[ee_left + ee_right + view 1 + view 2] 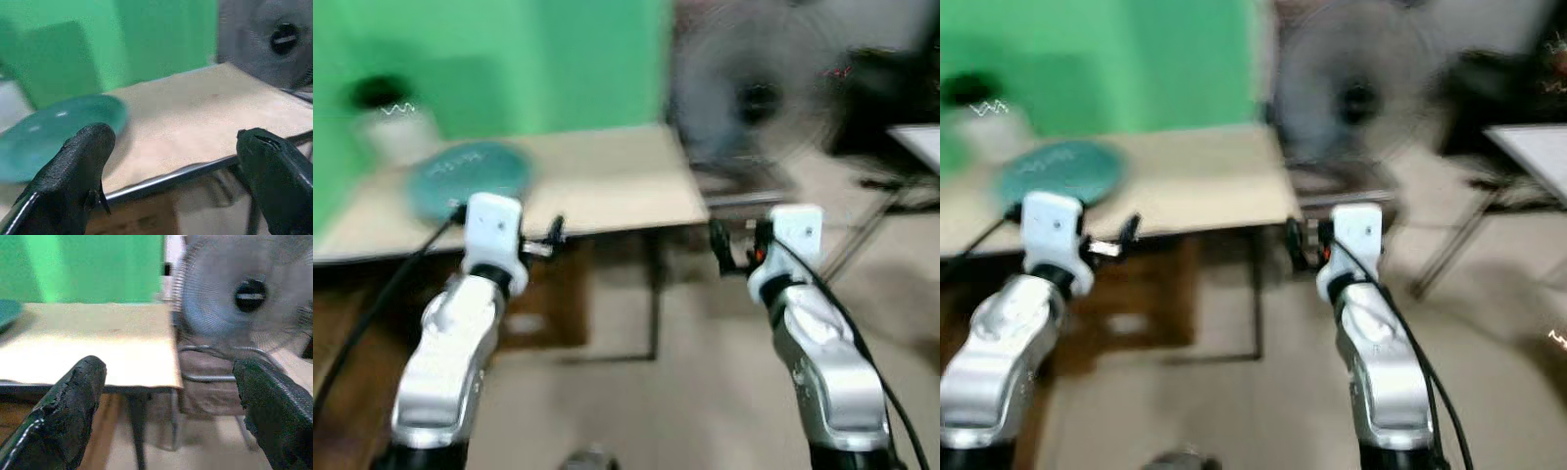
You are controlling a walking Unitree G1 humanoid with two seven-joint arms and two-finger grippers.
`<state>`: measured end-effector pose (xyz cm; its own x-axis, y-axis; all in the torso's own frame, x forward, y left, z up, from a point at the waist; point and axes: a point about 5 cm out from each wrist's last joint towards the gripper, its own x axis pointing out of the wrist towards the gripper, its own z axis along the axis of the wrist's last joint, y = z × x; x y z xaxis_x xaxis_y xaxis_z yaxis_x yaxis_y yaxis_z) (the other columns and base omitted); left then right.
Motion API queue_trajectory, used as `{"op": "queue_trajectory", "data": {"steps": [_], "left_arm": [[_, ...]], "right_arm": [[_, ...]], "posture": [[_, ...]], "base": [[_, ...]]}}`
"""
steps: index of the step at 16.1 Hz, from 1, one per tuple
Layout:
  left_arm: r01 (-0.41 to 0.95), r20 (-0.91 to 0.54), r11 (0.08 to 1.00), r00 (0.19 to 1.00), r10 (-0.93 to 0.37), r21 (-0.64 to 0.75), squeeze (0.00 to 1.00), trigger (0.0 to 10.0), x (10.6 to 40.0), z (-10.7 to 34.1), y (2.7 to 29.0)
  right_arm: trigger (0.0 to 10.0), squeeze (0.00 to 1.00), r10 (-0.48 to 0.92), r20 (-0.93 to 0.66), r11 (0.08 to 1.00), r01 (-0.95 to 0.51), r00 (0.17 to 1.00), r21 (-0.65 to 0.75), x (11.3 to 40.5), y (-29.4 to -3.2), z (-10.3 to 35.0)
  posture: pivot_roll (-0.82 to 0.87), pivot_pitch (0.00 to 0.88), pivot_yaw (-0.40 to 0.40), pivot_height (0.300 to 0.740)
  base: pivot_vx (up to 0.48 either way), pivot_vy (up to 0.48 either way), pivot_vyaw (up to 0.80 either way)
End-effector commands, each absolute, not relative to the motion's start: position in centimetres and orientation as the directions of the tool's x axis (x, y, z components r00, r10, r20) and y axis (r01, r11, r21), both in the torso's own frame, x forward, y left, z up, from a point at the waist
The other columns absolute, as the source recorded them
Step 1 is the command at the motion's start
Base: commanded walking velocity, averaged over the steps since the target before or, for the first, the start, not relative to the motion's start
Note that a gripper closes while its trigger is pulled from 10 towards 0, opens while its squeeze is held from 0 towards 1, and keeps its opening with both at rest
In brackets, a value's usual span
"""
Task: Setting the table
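Both silver arms reach toward the tan surface [607, 186]. Left gripper [171, 186] and right gripper [168, 416] hang just before its front edge, black fingers spread wide, holding nothing. On the surface lies a teal plate [468, 176], beside a blurry white pot [396, 127]. Past the surface's end stands a grey fan [244, 296].

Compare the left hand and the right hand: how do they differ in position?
The left hand is at the front edge of the table, close to the teal plate; the right hand is past the table's right end, nearer the fan. The left wrist view looks onto the plate; the right wrist view looks toward the fan. Both hands are open, empty and raised in front of the robot.
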<state>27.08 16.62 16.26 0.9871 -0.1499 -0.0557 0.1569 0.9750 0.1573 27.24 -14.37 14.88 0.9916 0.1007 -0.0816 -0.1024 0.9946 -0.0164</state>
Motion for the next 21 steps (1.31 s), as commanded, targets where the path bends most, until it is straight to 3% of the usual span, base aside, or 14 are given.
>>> {"op": "queue_trajectory", "data": {"steps": [1,9,21], "left_arm": [[0.143,-0.045,0.977,0.990,-0.137,0.158,0.00,10.0,27.26,16.43,16.69],[0.157,-0.045,0.974,0.987,-0.152,0.162,0.00,10.0,27.22,16.39,16.65],[0.195,-0.056,0.966,0.981,-0.188,0.171,0.00,10.0,27.17,16.38,16.82]], "right_arm": [[10.0,1.00,0.098,-0.064,0.995,-0.099,0.993,-0.013,27.56,-14.39,15.32],[10.0,1.00,0.090,-0.056,0.995,-0.092,0.994,-0.029,28.43,-14.26,15.50],[10.0,1.00,0.060,-0.053,0.998,-0.060,0.997,0.006,28.34,-14.19,15.34]], "posture": [[0.09,0.000,0.007,0.740],[0.11,0.000,-0.013,0.740],[0.11,0.000,0.000,0.740]], "base": [[0.000,0.000,0.80],[0.174,0.000,0.77],[0.340,0.000,0.00]]}}
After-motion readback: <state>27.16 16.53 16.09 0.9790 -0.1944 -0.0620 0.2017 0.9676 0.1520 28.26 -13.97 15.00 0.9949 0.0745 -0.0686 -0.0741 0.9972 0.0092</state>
